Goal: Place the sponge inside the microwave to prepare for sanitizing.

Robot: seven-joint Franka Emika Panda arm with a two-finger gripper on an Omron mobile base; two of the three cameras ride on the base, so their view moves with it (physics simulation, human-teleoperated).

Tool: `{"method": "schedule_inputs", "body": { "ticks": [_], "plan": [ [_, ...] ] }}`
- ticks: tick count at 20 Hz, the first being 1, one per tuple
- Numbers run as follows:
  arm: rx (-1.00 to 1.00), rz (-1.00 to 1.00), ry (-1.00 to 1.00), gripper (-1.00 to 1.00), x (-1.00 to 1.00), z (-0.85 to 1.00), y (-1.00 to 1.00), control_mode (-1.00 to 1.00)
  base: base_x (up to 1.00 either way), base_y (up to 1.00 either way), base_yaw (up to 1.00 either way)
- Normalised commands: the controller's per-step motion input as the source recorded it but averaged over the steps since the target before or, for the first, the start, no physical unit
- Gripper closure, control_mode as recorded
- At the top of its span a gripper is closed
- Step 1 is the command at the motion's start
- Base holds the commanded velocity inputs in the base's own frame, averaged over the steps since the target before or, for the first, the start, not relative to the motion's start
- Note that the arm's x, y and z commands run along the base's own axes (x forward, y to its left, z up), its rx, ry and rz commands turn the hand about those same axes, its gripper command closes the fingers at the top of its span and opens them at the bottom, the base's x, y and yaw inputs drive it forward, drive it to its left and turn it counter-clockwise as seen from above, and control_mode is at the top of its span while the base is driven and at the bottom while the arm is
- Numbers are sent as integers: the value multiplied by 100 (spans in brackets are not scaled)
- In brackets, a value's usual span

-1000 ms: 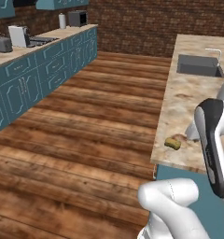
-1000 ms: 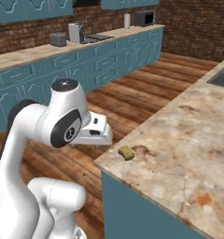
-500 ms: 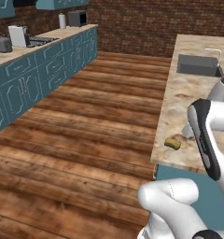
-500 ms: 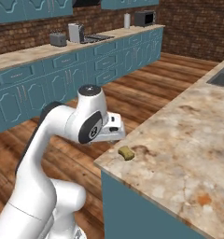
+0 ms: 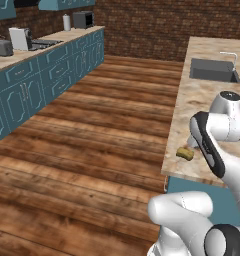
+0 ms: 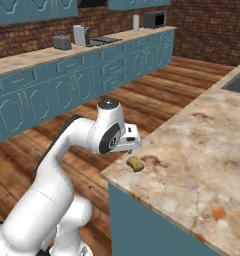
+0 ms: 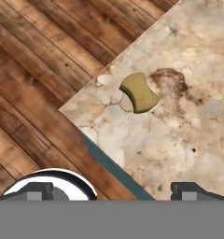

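The sponge (image 7: 139, 92), a small yellow-olive piece with curved-in sides, lies flat on the beige stone counter (image 7: 188, 126) close to its corner. It is also seen as the sponge (image 5: 185, 153) and the sponge (image 6: 135, 163) in the base views. My gripper (image 7: 116, 191) hangs above the counter's corner, open wide, with nothing between its fingertips (image 7: 193, 190). The sponge sits ahead of the tips, apart from them. From the right base view the gripper (image 6: 134, 148) hovers just over and beside the sponge. The microwave is on the far counter.
A sink (image 5: 212, 70) with a faucet (image 5: 229, 56) is set into the counter farther back. Across the wooden floor (image 5: 92, 130) runs a teal cabinet row (image 6: 67, 80) carrying a toaster (image 6: 62, 41) and a dark boxy appliance (image 6: 154, 19).
The arm has swung toward the counter, bringing the hand from over the floor to above the counter's corner near the sponge. The sponge has stayed put and the jaws stayed open.
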Motion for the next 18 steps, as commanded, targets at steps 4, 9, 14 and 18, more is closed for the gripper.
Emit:
{"method": "schedule_inputs", "body": {
  "ticks": [4, 9, 14, 18],
  "plan": [
    [0, 2, 2, -100, 45, -24, 0, -100, 0, 0, 0],
    [0, 0, 4, -100, 36, -51, -7, -100, 0, 0, 0],
    [0, 0, 0, -100, 21, -54, -19, -100, 0, 0, 0],
    [-1, 2, 0, -100, 33, -23, -12, -100, 0, 0, 0]
  ]
}}
